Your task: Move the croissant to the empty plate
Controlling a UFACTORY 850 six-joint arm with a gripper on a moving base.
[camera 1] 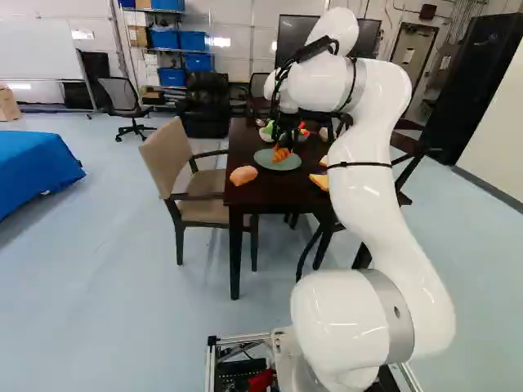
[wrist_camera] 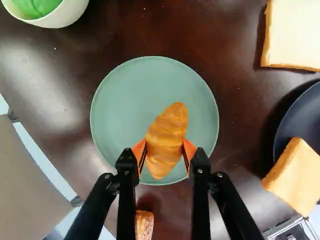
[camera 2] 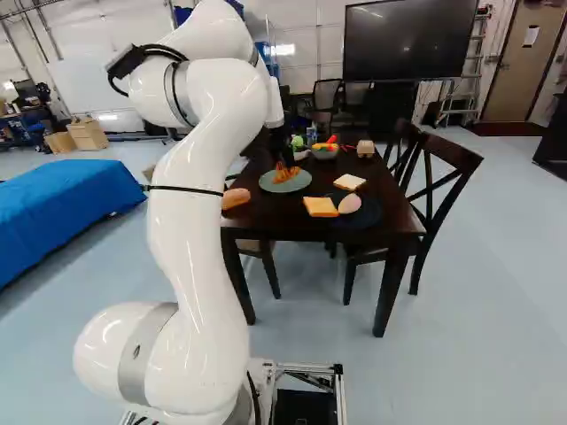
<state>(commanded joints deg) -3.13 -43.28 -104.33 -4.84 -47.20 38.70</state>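
— What do we have in the left base view?
— Our black two-fingered gripper (camera 1: 281, 149) reaches down over the dark brown wooden table (camera 1: 268, 194), with the golden-orange croissant (camera 1: 280, 154) at its tips, above the round sage-green plate (camera 1: 267, 158). Near us, by the table's edge, lies a rounded pinkish-brown bread roll (camera 1: 243, 175)

— And in the right base view?
— The croissant shows over that same green plate. To the right of it we see a square white slice of bread (camera 2: 349, 181), a square orange-yellow slice (camera 2: 320, 207) and a smooth pale pink oval piece (camera 2: 350, 204)

— How do the jaws stand in the wrist view?
— Partly apart, clamped on the croissant's middle: one of the orange pads (wrist_camera: 188, 149) presses each side, and both its ends stick out past them. We have it within the plate's outline, but whether it touches the plate we cannot tell

— Anything beside it?
— Yes, the orange-yellow slice overlaps the rim of a round dark plate (wrist_camera: 304, 117), and a white bowl (wrist_camera: 65, 15) with something green inside stands apart from the green plate
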